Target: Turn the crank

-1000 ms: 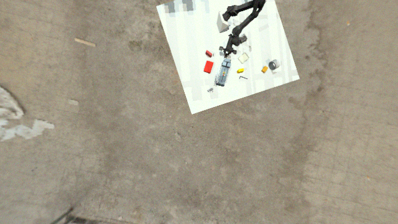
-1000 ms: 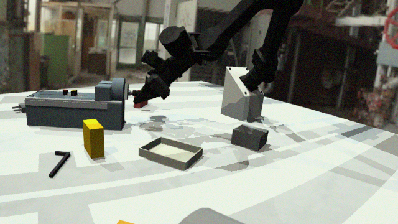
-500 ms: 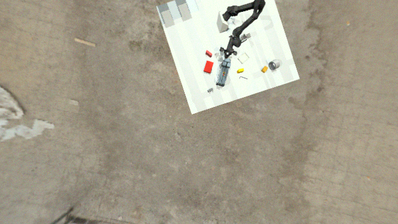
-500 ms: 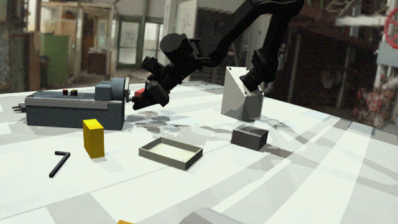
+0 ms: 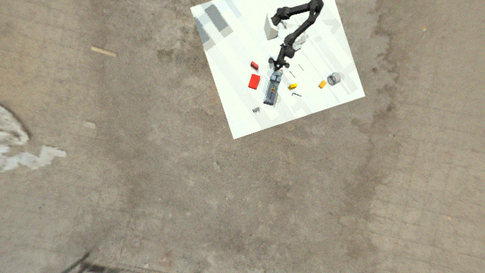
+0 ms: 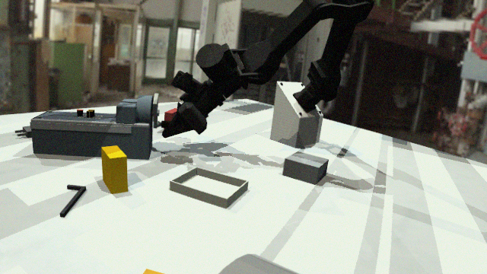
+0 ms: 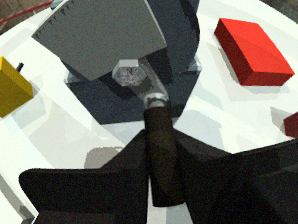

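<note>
The blue-grey machine point(image 5: 270, 99) point(image 6: 91, 142) has a long body with a round housing and crank at the arm's end. In the wrist view, the crank's metal arm point(image 7: 151, 88) runs from a hex hub down to the dark handle point(image 7: 164, 160). My gripper point(image 5: 278, 70) point(image 6: 164, 129) point(image 7: 156, 133) is shut on that handle, with a black finger on each side. The red pointer point(image 6: 80, 113) stands a little farther from the crank than the brass mark point(image 6: 90, 113); the two brass marks cannot be told apart there. The wrist view does not show the pointer.
A red box point(image 5: 254, 81) point(image 7: 255, 52) and dark red block point(image 5: 255, 65) point(image 7: 292, 125) lie on one side. On the other are a yellow block point(image 5: 292, 86) point(image 6: 115, 173), hex key point(image 6: 74, 202) and low tray point(image 6: 198, 195). A dark box point(image 6: 304, 170) stands near the wedge-shaped stand point(image 6: 287, 118).
</note>
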